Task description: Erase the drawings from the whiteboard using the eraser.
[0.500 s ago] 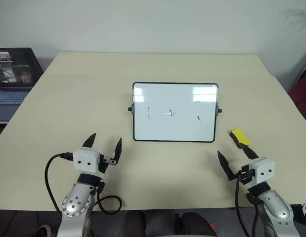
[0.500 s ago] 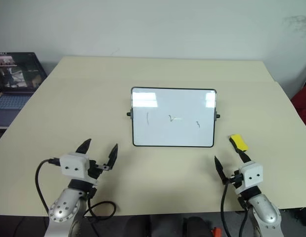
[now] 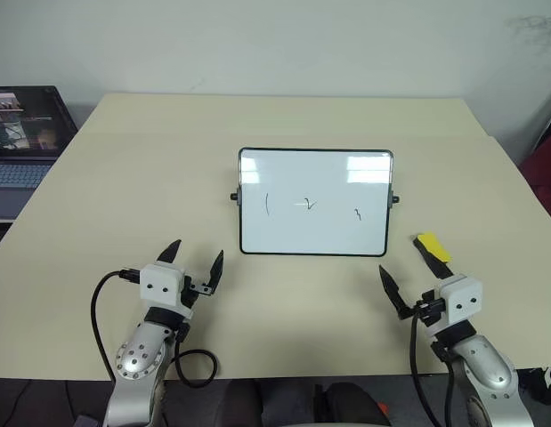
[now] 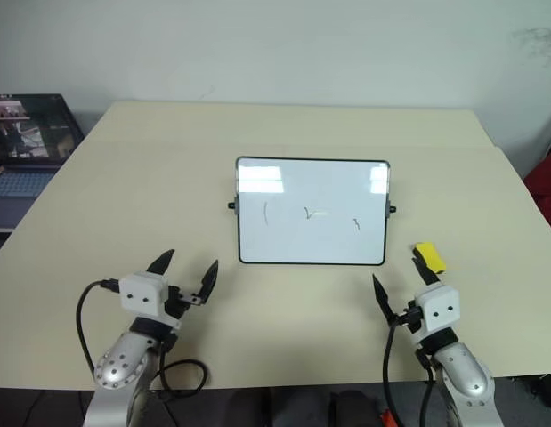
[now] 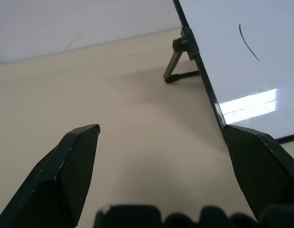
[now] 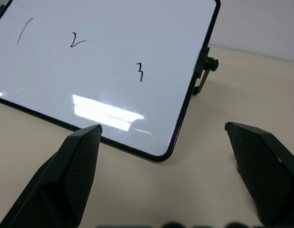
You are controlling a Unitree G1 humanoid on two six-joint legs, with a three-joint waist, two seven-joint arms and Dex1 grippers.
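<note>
You see the whiteboard (image 3: 315,203) in the middle of the table (image 3: 124,178), with the drawings (image 3: 311,205) in a row on it. The eraser (image 3: 433,247) lies on the table at about 4 o'clock from the board, just beside its corner. Your left gripper (image 3: 193,261) is at 7 o'clock, fingers spread and empty. Your right gripper (image 3: 409,274) is at 5 o'clock, near the eraser, also spread wide, holding nothing.

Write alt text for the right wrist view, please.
A whiteboard propped on a tan table bears three drawings in a row, resembling 1, 2 and 3. The right gripper frames the board's near corner, jaws wide open and empty.
</note>
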